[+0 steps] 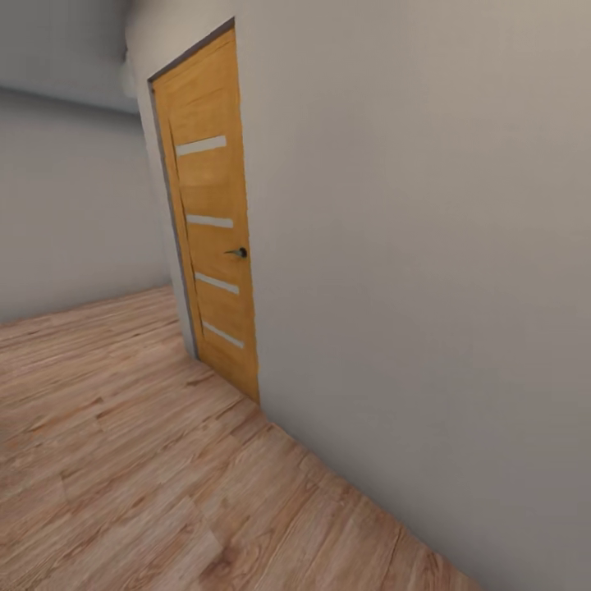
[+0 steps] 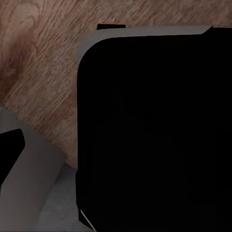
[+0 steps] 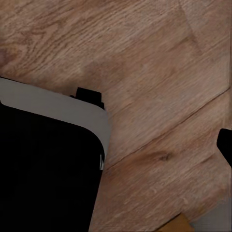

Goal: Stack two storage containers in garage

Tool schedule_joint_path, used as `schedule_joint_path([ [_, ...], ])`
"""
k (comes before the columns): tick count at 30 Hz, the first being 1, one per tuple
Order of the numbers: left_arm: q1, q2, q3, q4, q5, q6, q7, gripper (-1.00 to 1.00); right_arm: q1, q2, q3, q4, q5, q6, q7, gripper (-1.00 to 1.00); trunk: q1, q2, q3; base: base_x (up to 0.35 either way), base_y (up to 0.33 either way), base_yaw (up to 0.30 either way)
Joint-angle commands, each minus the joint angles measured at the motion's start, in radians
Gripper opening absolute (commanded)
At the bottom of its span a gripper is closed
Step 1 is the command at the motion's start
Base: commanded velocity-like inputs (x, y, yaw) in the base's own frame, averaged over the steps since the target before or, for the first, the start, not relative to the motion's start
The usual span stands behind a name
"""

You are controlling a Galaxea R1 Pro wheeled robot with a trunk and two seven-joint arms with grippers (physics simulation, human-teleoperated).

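The two storage containers are out of view, and so is the garage. In the left wrist view a dark fingertip [image 2: 9, 151] shows at the frame's edge over a pale grey part. In the right wrist view a dark fingertip [image 3: 225, 145] also sits at the edge, above the wood planks. Each one's partner finger cannot be made out, so I cannot tell how the jaws stand. Nothing is seen held.
A shut orange wooden door [image 1: 209, 222] with pale stripes and a dark handle [image 1: 238, 253] stands in a plain grey wall [image 1: 427, 246] close on my right. Light wood plank floor [image 1: 123, 460] stretches ahead and left. My black, grey-rimmed base [image 2: 154, 135] [image 3: 43, 169] lies under both arms.
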Motion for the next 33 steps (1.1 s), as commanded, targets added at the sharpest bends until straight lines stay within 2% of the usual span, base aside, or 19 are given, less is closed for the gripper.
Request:
schedule_joint_path([
  [1, 0.000, 0.000, 0.001, 0.000, 0.002, -0.003, 0.001, 1.00, -0.001, 0.001, 0.008, 0.003, -0.009, -0.006, 0.000, 1.00, 0.001, 0.000, -0.001, 0.321, 0.000, 0.270],
  [33, 0.000, 0.001, 0.001, 0.000, 0.004, -0.001, -0.001, 1.00, -0.001, 0.002, 0.008, 0.003, -0.010, -0.006, -0.001, 1.00, 0.001, 0.000, -0.001, 0.321, 0.000, 0.270],
])
